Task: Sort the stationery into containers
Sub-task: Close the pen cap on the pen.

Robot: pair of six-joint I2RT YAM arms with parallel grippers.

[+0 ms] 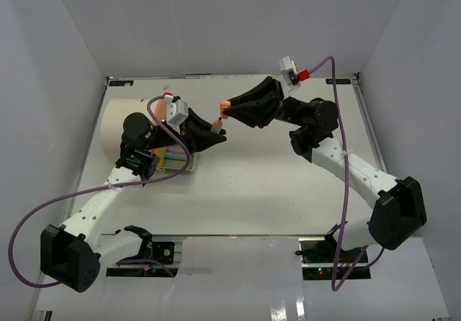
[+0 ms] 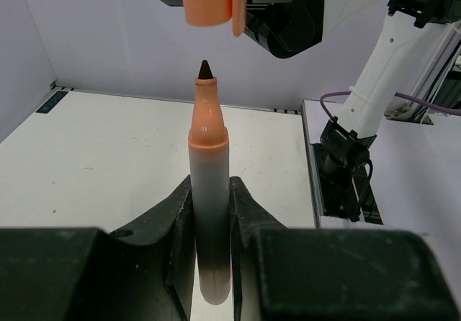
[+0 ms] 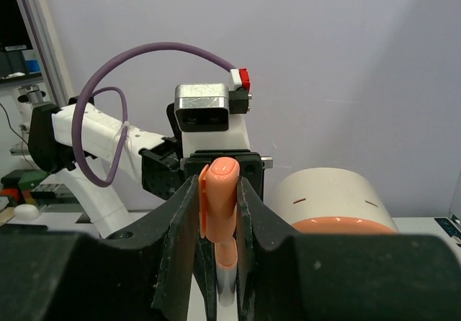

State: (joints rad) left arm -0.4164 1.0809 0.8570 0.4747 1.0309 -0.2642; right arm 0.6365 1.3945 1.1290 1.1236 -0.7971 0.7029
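My left gripper (image 1: 213, 132) (image 2: 210, 191) is shut on an uncapped orange marker (image 2: 206, 134), grey-white at its lower end, held in the air with its dark tip pointing at my right gripper. My right gripper (image 1: 229, 110) (image 3: 217, 195) is shut on the marker's orange cap (image 3: 222, 173) (image 2: 209, 1), held just off the tip with a small gap. The marker body shows below the cap in the right wrist view (image 3: 227, 263). A pale tray (image 1: 175, 160) holding several coloured pens stands beside the cream drum (image 1: 115, 127) under my left arm.
The drum lies at the left of the white table (image 1: 274, 184), its orange face (image 3: 346, 225) toward the middle. Grey walls enclose the table on three sides. Purple cables loop from both arms.
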